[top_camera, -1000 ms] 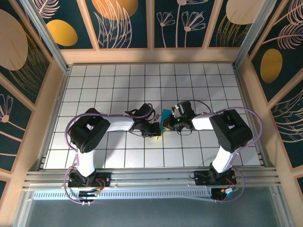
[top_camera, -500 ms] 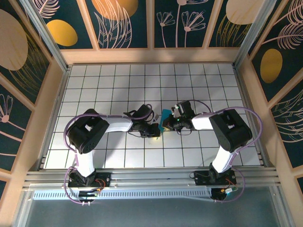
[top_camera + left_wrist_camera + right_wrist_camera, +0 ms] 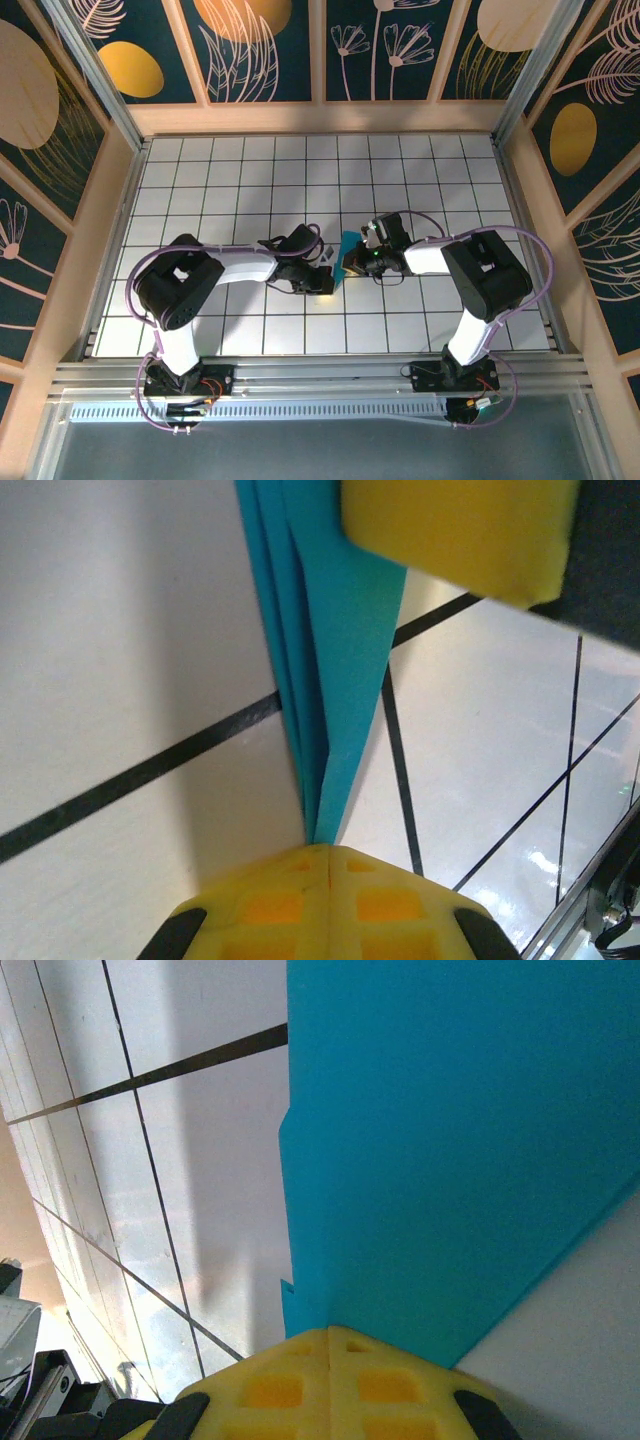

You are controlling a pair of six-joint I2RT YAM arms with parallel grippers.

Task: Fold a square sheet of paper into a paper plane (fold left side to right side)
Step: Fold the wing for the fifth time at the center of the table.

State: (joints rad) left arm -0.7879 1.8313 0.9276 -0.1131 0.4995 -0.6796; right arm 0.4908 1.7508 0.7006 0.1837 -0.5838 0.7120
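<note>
Near the middle of the white tiled bench (image 3: 220,180), the two arms reach in towards each other and meet over the blue paper (image 3: 347,250), which shows from above as a small slanted strip between the left hand (image 3: 324,280) and the right hand (image 3: 354,262). The left wrist view has the left hand (image 3: 326,850) clenched, its two yellow pads pressed together on the narrow end of the blue paper (image 3: 335,650). From that pinch the paper runs away as several folded layers seen nearly edge-on, fanning slightly apart with distance. At the far end of that view, a yellow pad (image 3: 460,525) of the other hand lies against the paper's upper right part. The right wrist view has the right hand (image 3: 328,1332) also clamped, pads closed on a corner of the blue paper (image 3: 450,1150), which spreads out from there as a broad flat face with a straight left edge, a small step in that edge, and a slanted lower right edge. The paper throws a soft shadow on the tiles and their dark grid lines beneath it, but I cannot tell whether any part of it touches the bench
</note>
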